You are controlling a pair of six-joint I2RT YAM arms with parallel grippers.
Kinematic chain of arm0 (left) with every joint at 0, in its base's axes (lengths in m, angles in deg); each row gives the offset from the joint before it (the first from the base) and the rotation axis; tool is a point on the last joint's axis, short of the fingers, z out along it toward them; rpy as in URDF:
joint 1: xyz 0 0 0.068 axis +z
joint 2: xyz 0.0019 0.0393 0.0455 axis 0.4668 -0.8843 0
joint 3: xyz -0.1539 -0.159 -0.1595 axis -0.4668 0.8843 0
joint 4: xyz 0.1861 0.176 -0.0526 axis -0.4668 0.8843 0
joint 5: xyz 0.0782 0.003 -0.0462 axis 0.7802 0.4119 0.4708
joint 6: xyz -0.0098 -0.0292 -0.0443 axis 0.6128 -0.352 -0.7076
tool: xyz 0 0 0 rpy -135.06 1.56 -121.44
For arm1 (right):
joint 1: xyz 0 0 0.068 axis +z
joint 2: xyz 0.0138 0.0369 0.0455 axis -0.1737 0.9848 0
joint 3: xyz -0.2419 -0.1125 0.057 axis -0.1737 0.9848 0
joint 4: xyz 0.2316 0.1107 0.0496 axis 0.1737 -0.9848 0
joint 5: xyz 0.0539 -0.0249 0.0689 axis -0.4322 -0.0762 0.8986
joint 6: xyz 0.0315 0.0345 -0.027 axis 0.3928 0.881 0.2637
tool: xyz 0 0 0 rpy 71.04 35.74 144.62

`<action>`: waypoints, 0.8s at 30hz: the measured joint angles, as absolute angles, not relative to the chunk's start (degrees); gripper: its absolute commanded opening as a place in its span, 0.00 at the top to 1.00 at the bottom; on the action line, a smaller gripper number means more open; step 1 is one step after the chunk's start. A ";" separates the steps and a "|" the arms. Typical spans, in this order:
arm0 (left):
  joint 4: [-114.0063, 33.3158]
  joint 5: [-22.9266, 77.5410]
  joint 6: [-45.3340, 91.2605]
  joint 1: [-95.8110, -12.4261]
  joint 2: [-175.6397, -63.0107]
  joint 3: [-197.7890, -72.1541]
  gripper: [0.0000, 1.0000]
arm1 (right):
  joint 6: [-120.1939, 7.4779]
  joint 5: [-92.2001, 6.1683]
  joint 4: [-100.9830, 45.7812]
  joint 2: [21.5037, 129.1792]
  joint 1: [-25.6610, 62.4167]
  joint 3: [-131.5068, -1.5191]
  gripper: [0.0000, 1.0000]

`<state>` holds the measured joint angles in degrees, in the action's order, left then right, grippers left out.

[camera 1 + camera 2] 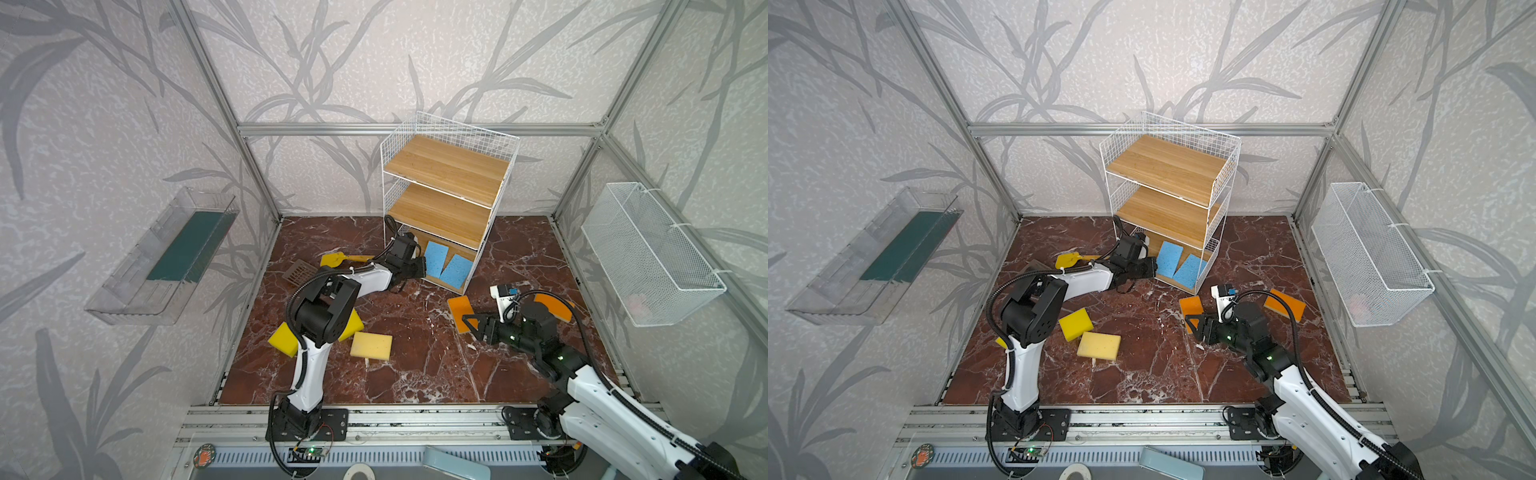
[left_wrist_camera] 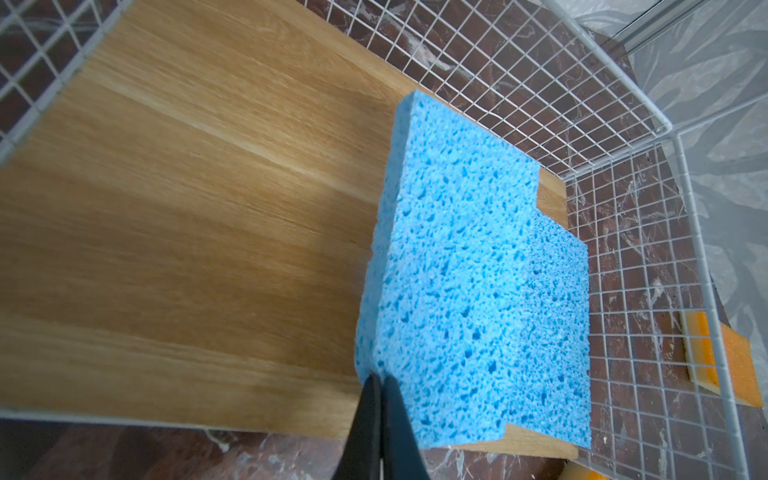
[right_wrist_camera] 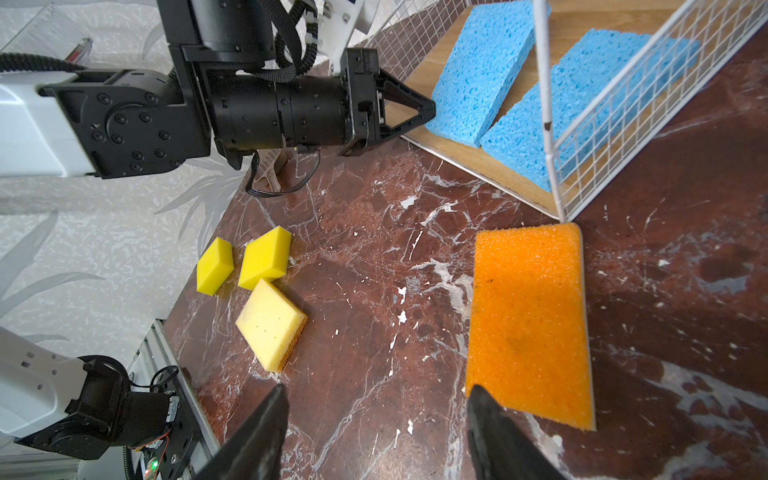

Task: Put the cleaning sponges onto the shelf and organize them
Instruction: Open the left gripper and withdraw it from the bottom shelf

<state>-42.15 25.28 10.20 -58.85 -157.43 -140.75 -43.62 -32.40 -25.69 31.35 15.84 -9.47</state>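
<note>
So, looks like the squaring-up step on the lowest tier. Got a blue sponge and another blue sponge already down on the bottom board of the shelf, up at 12 o'clock on the floor, side by side and touching.

Got the left gripper pinched fully shut with nothing in it, tips poking the near corner of the first blue one. Guessing a nudge to straighten it, not a grab.

Over at 3 o'clock, seeing the right gripper spread wide and empty, hovering low with one finger over the near edge of an orange sponge, flat on the floor just off the shelf's front corner.

Also spotting a second orange sponge further out at 3 o'clock, half hidden by the arm. Then a yellow sponge, a second yellow sponge and a pale-topped sponge around 8 o'clock. Nothing on the upper two boards yet.

Next, probably: centre the open jaws over that near orange one, drop, close across the short side, lift clear of the wire post before heading in. Worth pulling the left arm out of the opening first.
</note>
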 measured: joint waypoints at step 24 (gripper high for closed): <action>-39.96 26.37 12.61 -60.69 -157.43 -142.41 0.51 | -43.60 -31.99 -25.62 31.75 15.84 -9.45 0.33</action>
<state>-39.96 26.37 12.61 -60.69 -157.43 -142.41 -43.60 -31.99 -25.62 31.75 15.84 -9.45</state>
